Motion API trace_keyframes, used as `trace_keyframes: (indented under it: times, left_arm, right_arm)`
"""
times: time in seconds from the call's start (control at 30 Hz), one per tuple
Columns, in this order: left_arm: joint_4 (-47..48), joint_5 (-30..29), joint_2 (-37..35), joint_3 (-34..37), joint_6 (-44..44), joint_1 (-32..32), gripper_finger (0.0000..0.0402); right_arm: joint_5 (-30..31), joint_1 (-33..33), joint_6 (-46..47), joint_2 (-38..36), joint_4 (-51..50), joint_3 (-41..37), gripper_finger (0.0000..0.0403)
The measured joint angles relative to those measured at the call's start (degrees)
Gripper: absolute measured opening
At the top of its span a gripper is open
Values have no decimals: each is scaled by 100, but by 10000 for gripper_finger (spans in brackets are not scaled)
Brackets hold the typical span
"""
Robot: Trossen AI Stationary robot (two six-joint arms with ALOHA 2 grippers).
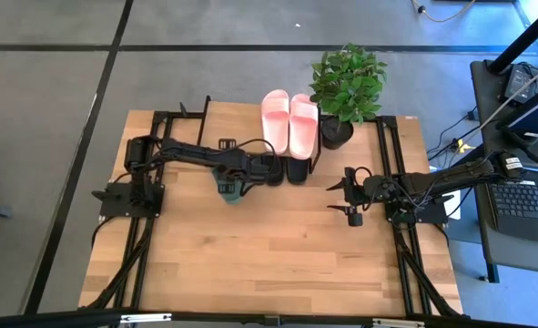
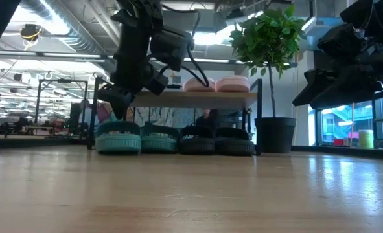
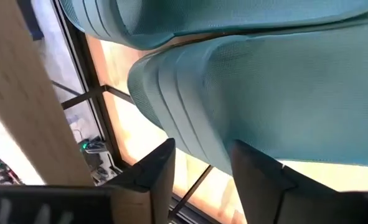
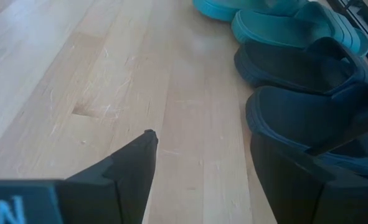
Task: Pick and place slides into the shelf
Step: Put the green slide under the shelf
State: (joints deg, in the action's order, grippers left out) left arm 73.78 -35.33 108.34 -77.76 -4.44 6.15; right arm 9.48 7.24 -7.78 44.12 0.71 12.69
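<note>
The shelf [image 1: 241, 114] stands at the table's far side, and the light pink pair [image 1: 289, 118] lies on its top board. Under it, in the low view, the two dark green slides [image 2: 139, 138] and the two black slides [image 2: 216, 139] rest on their soles on the table in a row. My left gripper [image 3: 199, 171] is open and reaches down at the leftmost green slide [image 2: 118, 137]; the side of the slide's strap shows between its fingers. My right gripper [image 1: 334, 198] hovers open above the table, right of the black slides [image 4: 308, 93]. My left gripper stands open by the strap of the green slide, which rests on the table. I cannot tell whether either finger touches it.
A potted plant [image 1: 341, 91] stands at the shelf's right end, close to the black slides. The shelf's thin black frame [image 2: 259, 116] borders the row of slides. Bare wooden tabletop [image 1: 269, 255] stretches toward the near edge. A laptop [image 1: 528, 200] sits off the table to the right.
</note>
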Motion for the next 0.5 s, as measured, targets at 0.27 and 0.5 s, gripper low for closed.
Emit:
trace_keyframes:
  times: [0.27,0.5]
  left_arm:
    - [18,52,-542,0,-654,-411,158]
    - [-789,1107,-1051,1,-1946,-1085,158]
  right_arm:
    - [-1,0,-3,0,-2,0,257]
    - [-1,1,-9,0,-9,0,257]
